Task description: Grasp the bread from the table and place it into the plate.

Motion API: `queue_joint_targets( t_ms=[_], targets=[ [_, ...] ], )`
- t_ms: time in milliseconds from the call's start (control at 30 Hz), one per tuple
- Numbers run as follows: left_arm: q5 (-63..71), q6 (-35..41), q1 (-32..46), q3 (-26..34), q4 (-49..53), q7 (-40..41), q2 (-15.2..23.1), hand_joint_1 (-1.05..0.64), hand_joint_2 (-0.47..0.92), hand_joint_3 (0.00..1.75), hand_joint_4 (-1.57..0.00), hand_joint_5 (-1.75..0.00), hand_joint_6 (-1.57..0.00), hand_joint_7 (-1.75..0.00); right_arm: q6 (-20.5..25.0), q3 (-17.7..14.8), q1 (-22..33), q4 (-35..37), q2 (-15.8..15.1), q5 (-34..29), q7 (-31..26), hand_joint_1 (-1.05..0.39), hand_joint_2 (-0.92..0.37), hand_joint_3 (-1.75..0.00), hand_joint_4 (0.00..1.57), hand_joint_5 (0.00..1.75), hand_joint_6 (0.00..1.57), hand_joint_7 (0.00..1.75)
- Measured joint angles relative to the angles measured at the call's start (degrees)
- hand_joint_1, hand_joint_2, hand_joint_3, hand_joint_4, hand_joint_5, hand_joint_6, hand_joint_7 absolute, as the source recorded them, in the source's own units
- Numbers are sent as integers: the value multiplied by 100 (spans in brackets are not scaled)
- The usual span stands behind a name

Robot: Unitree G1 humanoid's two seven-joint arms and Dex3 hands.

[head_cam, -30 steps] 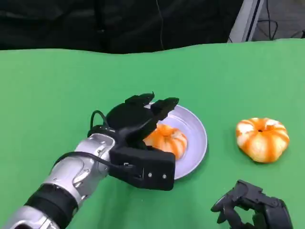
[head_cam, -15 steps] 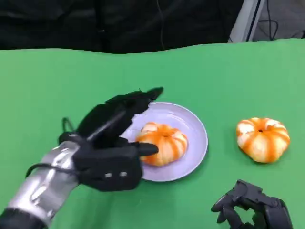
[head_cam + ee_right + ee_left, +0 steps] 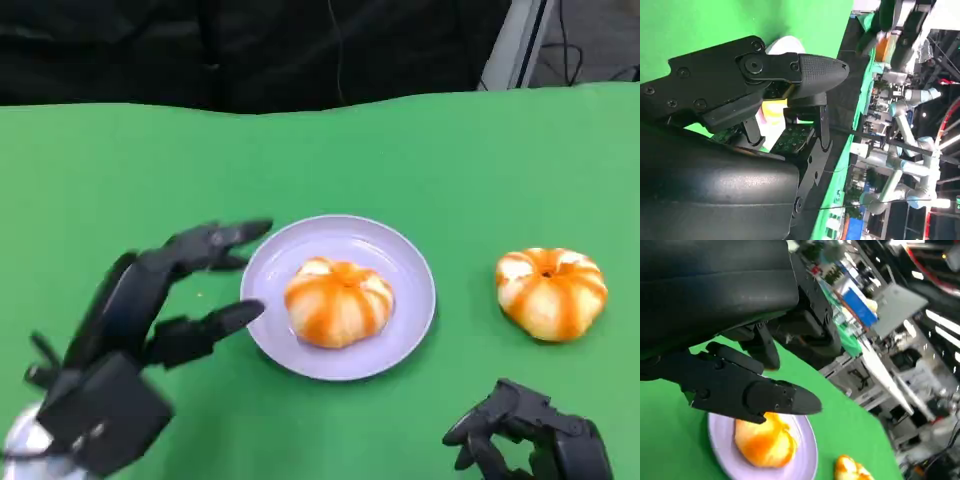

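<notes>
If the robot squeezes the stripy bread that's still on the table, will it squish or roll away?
The bread on the table looks puffy and rounded, so it probably squishes easily and weighs little. It sits flat and wide on the green table, so it likely slides rather than rolls.

robotics lab: robot arms [image 3: 900,117] stand beyond green table [image 3: 420,150].

The left hand [image 3: 150,320] is built of matte black plastic, with long slender fingers [image 3: 215,240] ending in rounded tips and a boxy black block at its base, beside which a sliver of silver forearm is seen. In the left wrist view a smooth, rounded black shell is shown. The right hand [image 3: 530,435] is likewise black and angular, and round screws and green circuit boards are seen on it in the right wrist view.
</notes>
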Motion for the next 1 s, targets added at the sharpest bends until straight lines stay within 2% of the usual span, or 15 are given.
queue_joint_targets(
  t_ms=[67,167,200,233,433,500,600,633,667,733,1000],
  targets=[
    [-211,-24,219,72,-130,-45,-81,-11,92,19,-70,-109,-95,-35,1,13,11,-5,0,18,18,-69,-92,-42,85,155,91,118],
    [-572,-107,671,228,-457,-69,-278,0,75,64,-70,-118,-80,-74,2,13,26,-28,0,-18,5,-68,-92,-44,84,155,90,119],
    [-692,-128,879,252,-591,-74,-357,2,71,75,-70,-122,-76,-83,1,1,45,-29,0,-34,-13,-68,-92,-45,84,155,90,119],
    [-766,-142,1041,267,-684,-90,-410,3,69,80,-70,-124,-75,-87,1,-11,61,-29,0,-42,-28,-68,-92,-45,84,155,90,120],
    [-1090,-392,1509,510,-798,-295,-444,1,71,79,-69,-133,-72,-101,-1,-17,72,-29,-1,-34,-36,-69,-92,-43,84,156,89,120],
    [-1126,-408,1530,536,-826,-335,-461,4,73,82,-73,-147,-74,-116,-1,-13,70,-29,-1,-34,-26,-69,-92,-44,83,156,89,120],
    [-1222,-423,1674,590,-915,-383,-531,4,73,83,-74,-150,-73,-120,-1,-17,75,-29,-4,-21,-8,-69,-92,-45,83,156,88,120],
    [-1241,-423,1712,614,-923,-392,-544,9,62,109,-77,-164,-74,-141,-1,-18,76,-29,-7,-18,-5,-69,-92,-44,83,156,88,120],
    [-1286,-423,1739,632,-923,-430,-552,11,55,123,-79,-169,-74,-151,-1,-19,75,-30,-9,-8,8,-68,-92,-44,83,156,88,120],
    [-1401,-422,1811,633,-924,-553,-564,12,49,134,-81,-173,-74,-160,-1,-19,70,-29,-13,15,32,-68,-92,-44,82,156,88,120],
    [-1578,-221,1989,641,-1045,-833,-634,8,48,132,-84,-175,-73,-166,-2,-26,66,-29,-30,77,103,-68,-92,-46,82,156,87,121]
  ],
)
